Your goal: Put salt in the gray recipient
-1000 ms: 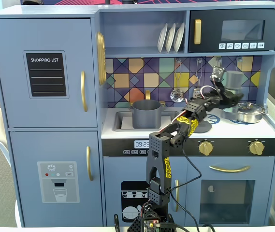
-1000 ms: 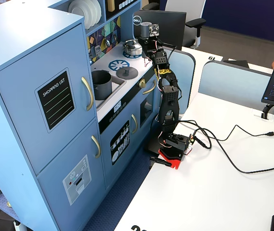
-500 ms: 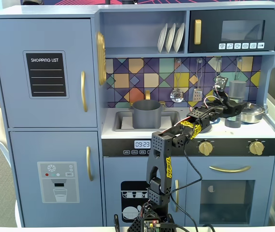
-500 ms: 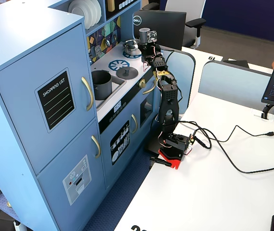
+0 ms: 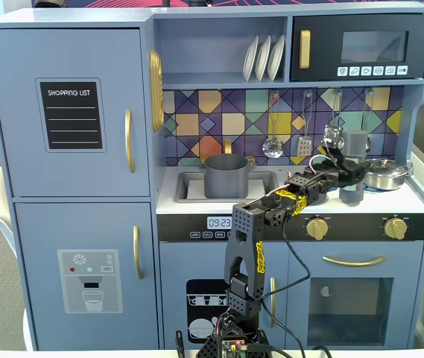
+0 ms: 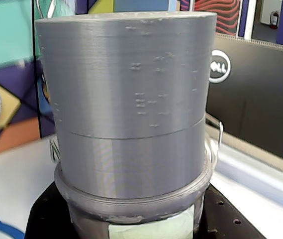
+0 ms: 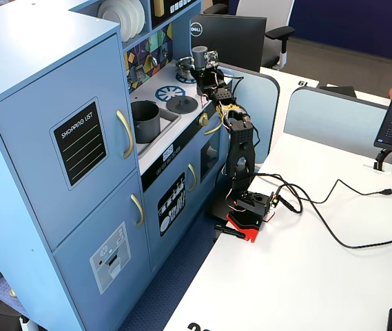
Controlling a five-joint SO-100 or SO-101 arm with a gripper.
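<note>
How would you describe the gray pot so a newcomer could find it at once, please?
Find the blue toy kitchen. Its white counter has a sink left of centre, where the gray pot stands. It is matte and lidless, unlike the shiny steel pan at right.

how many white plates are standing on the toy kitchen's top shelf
3. The white round plates stand on edge side by side on the open shelf left of the microwave: left plate, middle plate, right plate. More could be hidden behind them.
</note>
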